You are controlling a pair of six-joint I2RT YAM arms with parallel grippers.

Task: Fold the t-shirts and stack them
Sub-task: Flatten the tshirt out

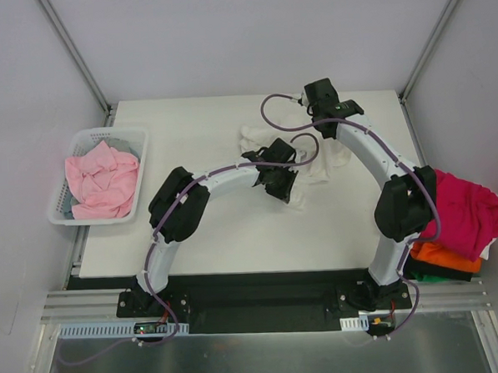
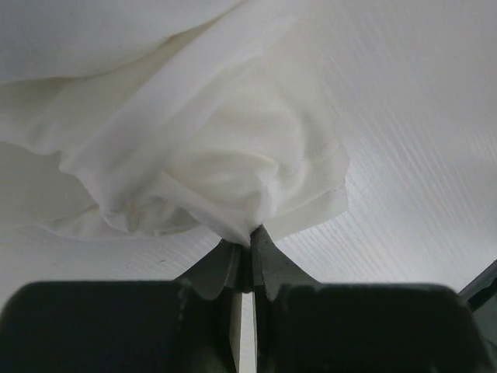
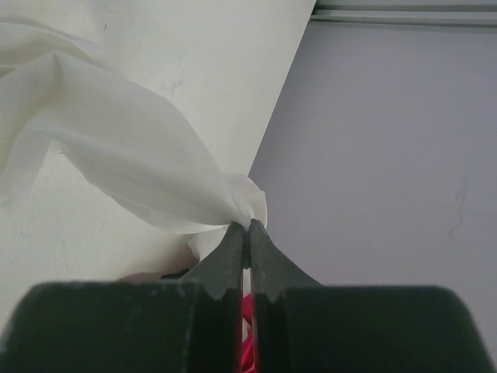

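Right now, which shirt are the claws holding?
The white t-shirt: left gripper and right gripper pinch it. Pink t-shirt lies in the basket, magenta t-shirt aside.

The white tee (image 2: 233, 155) is thin, soft, matt cloth, creased. The tabletop (image 2: 411, 155) looks matt, with a fine ribbed grain. The basket (image 1: 112, 132) is white plastic lattice; the left claw (image 2: 250, 235) is dull black.

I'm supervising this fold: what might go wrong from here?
The left gripper and right gripper each pinch only a small tuft of the white shirt at their tips, so it may slip when pulled. The shirt is bunched, so a fold may come out crooked. The right arm's elbow hangs close by the magenta shirt on the stack; a swing might knock it.
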